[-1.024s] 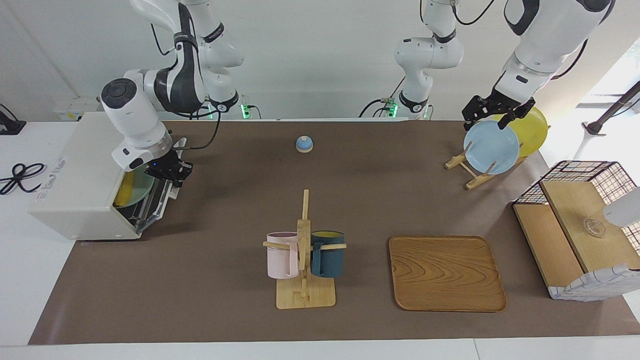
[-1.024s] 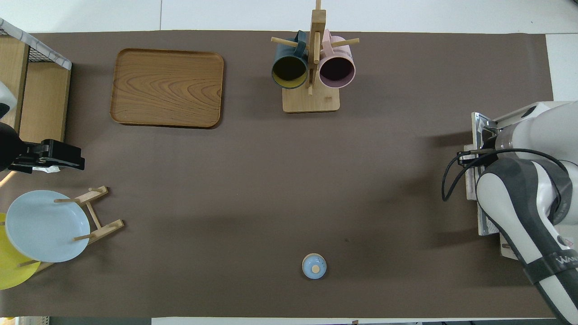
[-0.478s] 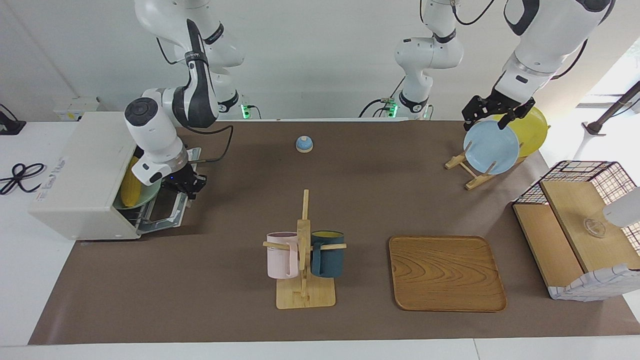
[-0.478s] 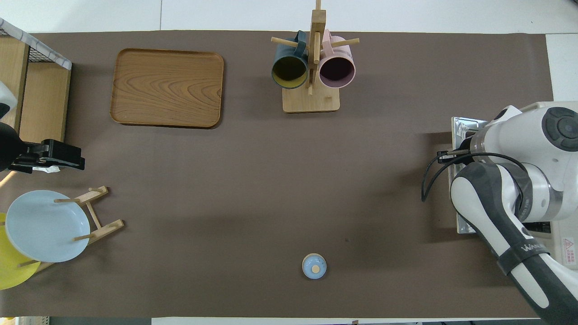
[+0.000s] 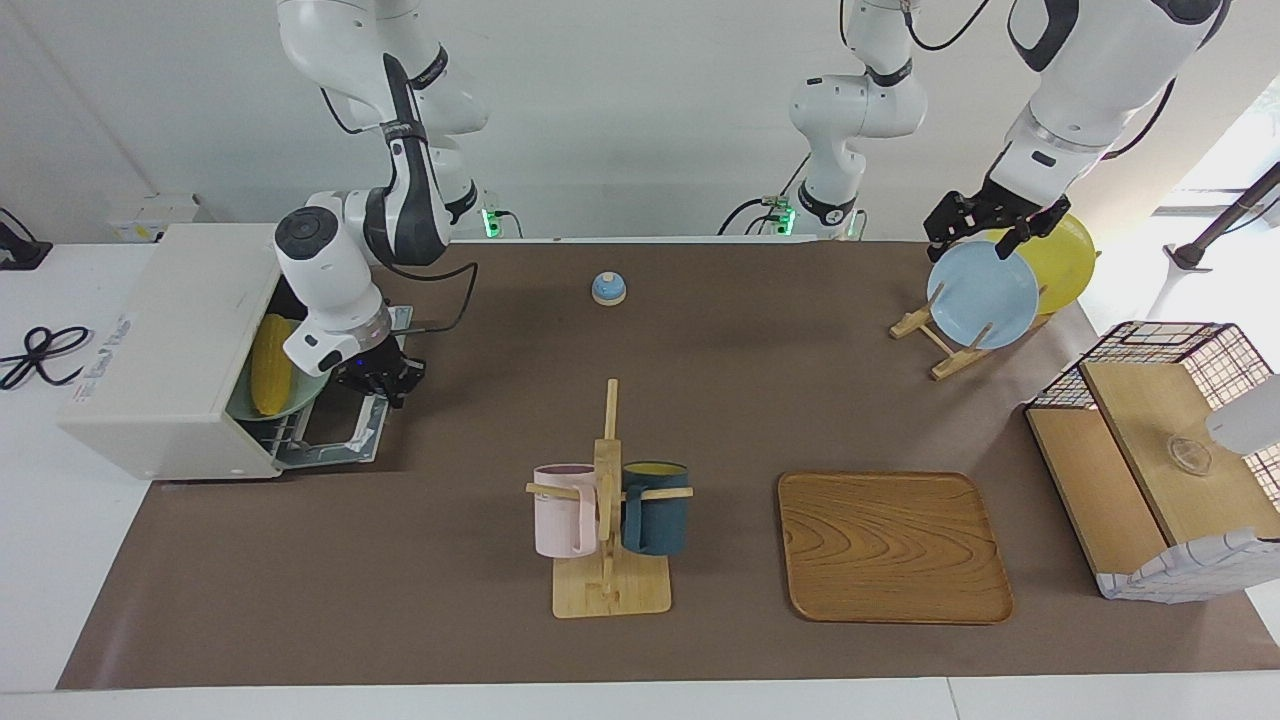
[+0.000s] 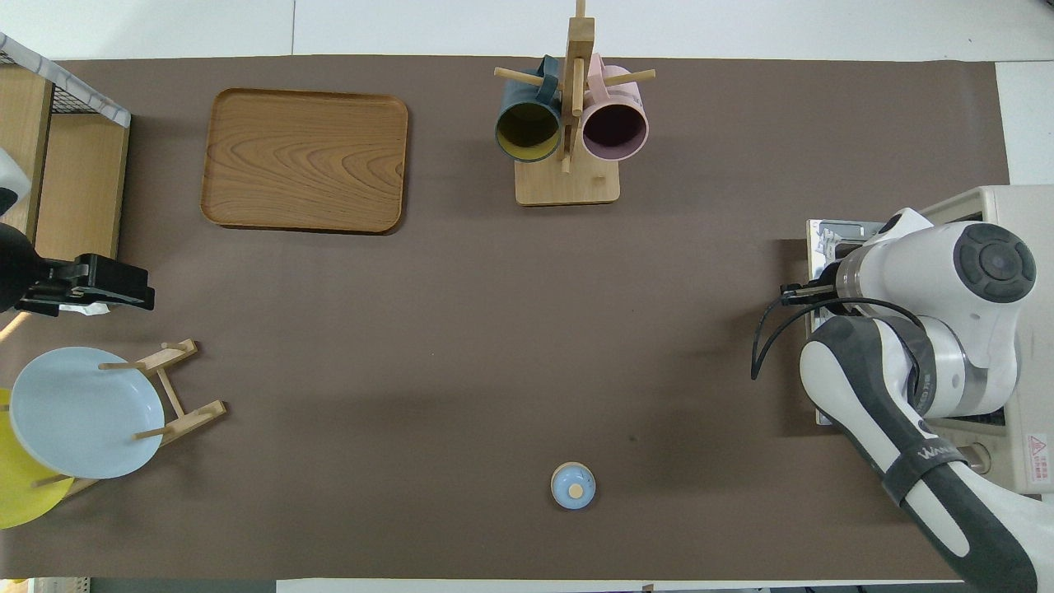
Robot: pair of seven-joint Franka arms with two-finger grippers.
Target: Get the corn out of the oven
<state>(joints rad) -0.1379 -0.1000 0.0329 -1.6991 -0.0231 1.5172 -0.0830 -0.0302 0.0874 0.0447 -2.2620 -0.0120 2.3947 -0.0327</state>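
So here's where I'm at: the oven (image 5: 165, 350) sits at the right arm's end of the worktop (image 5: 700, 400) with its door (image 5: 335, 440) folded down flat, and I can see the corn (image 5: 270, 365) lying inside on a pale green plate (image 5: 300, 395) on the rack. My right claw (image 5: 385, 378) is low over the outer edge of the open door, at the handle end, and honestly I can't tell from either camera whether it's clamped on the handle or just hovering with the fingers apart. In the overhead view the right arm's wrist covers most of the door. My left claw (image 5: 990, 228) is parked over the blue plate (image 5: 982, 295) standing in the wooden plate rack (image 5: 935, 345) at the left arm's end, with a yellow plate (image 5: 1065, 260) right beside the blue one; its fingers are wide open. The mug stand (image 5: 608, 540), wooden tray (image 5: 893, 547) and little blue bell (image 5: 608, 288) sit out on the worktop.
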